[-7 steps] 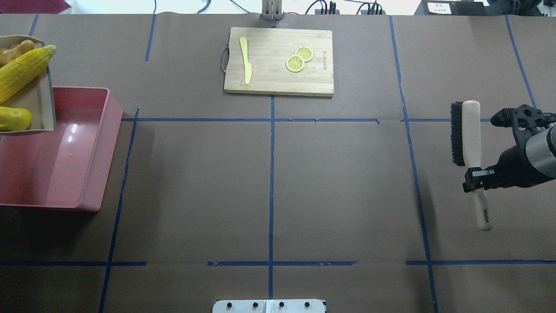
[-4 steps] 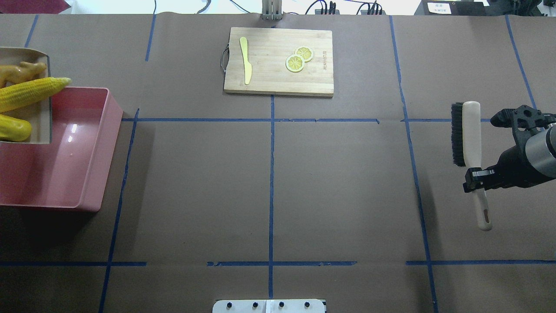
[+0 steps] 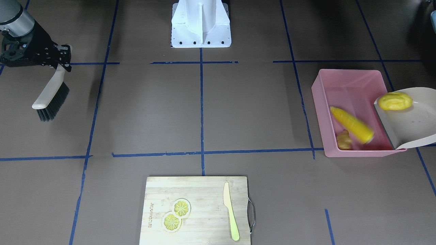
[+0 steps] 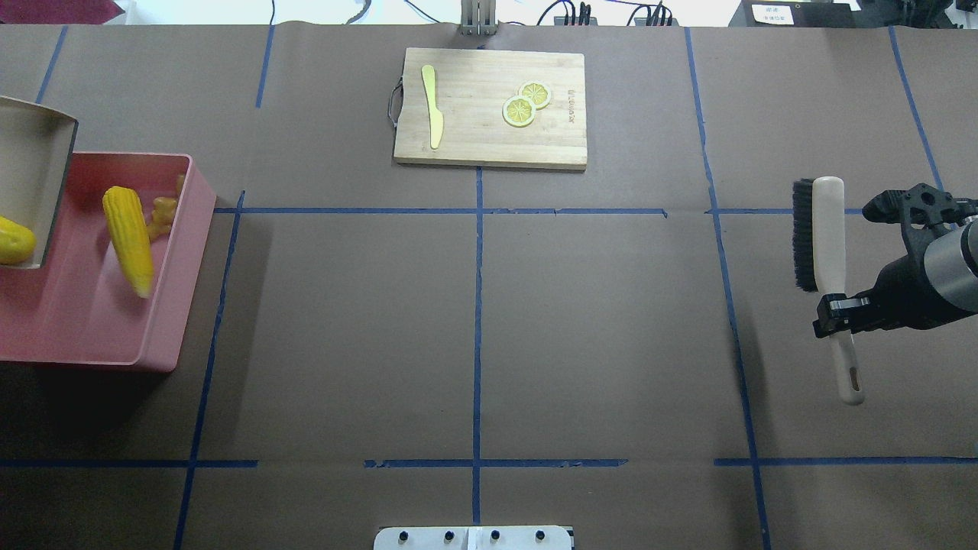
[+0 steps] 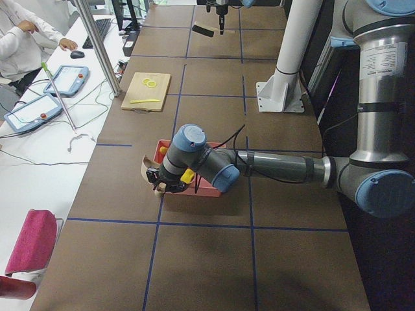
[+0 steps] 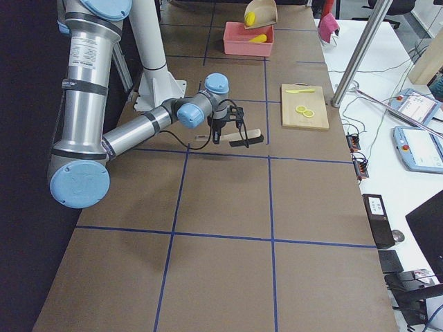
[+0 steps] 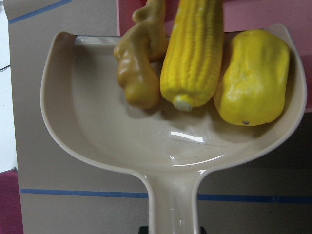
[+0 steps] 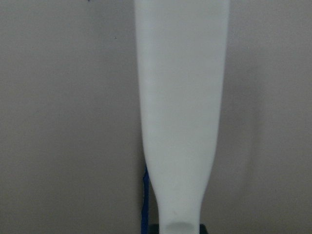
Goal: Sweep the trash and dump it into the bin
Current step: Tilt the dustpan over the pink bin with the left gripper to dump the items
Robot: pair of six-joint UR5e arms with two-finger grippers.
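The pink bin (image 4: pixel 180 252) stands at the table's left end. The beige dustpan (image 4: pixel 30 168) hangs tilted over its left side. The corn cob (image 4: pixel 128 238) and ginger root (image 4: pixel 162 214) lie inside the bin, as the front view also shows for the corn (image 3: pixel 352 125) and ginger (image 3: pixel 343 140). The potato lump (image 4: pixel 11 241) sits at the pan's lip. The left wrist view shows all three at the lip of the pan (image 7: pixel 122 136). My left gripper (image 5: pixel 159 181) holds the pan's handle. My right gripper (image 4: pixel 840 309) is shut on a brush (image 4: pixel 821 229), held above the table.
A wooden cutting board (image 4: pixel 489 145) at the table's far middle carries a pale yellow knife (image 4: pixel 432 107) and two lemon slices (image 4: pixel 526 104). Blue tape lines cross the brown table. The robot's white base plate (image 4: pixel 474 537) sits at the near edge.
The dustpan has tipped further over the bin. The corn cob and ginger root have slid off it into the bin. The potato lump stays on the pan. The right arm has not moved.
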